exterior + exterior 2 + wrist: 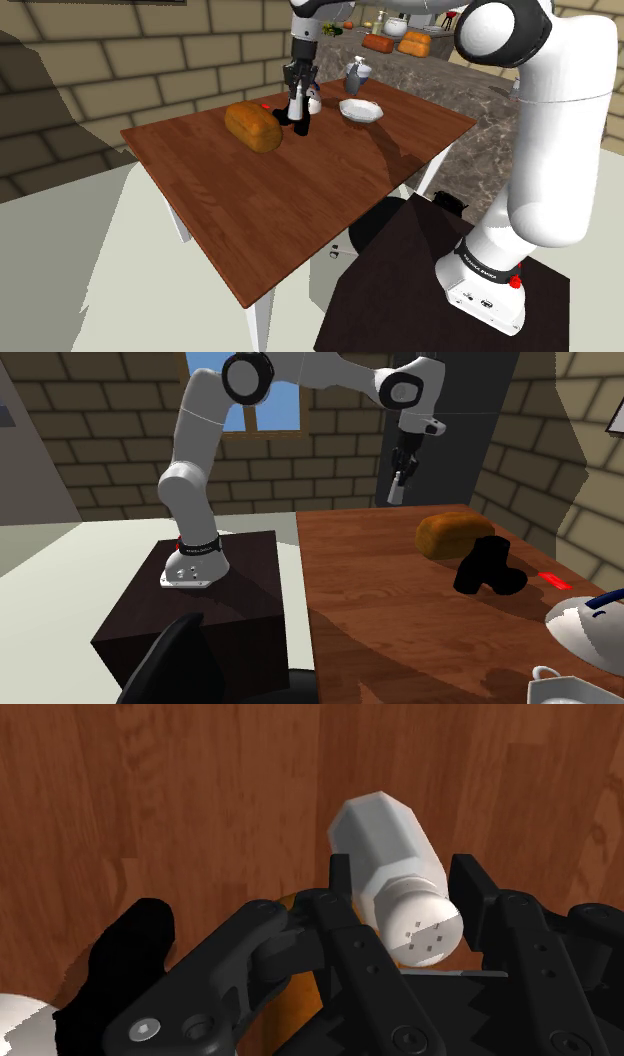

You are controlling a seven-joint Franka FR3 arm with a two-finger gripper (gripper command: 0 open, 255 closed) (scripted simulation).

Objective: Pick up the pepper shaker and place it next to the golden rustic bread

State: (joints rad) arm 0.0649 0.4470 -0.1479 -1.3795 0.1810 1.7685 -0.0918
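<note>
- The tool (402, 876) is clamped on the pepper shaker (385, 839): black fingers press its white faceted body from both sides, and the perforated cap faces back toward the hand.
- In the second exterior view the shaker hangs in the air under the white arm (195, 432), well above the wooden bench (380, 612) and touching nothing but the fingers.
- The golden-brown bread loaf (455, 534) lies on the bench, lower down and toward that view's right of the shaker, well apart from it.
- A black patch (488, 567) sits just beside the loaf, with a small red mark (556, 580) a little past it.
- In the shoulder view, a white dish (361, 110) rests on the bench to the right of the tool.
- The arm rises from its dark box stand (245, 572), set against the bench's edge.
</note>
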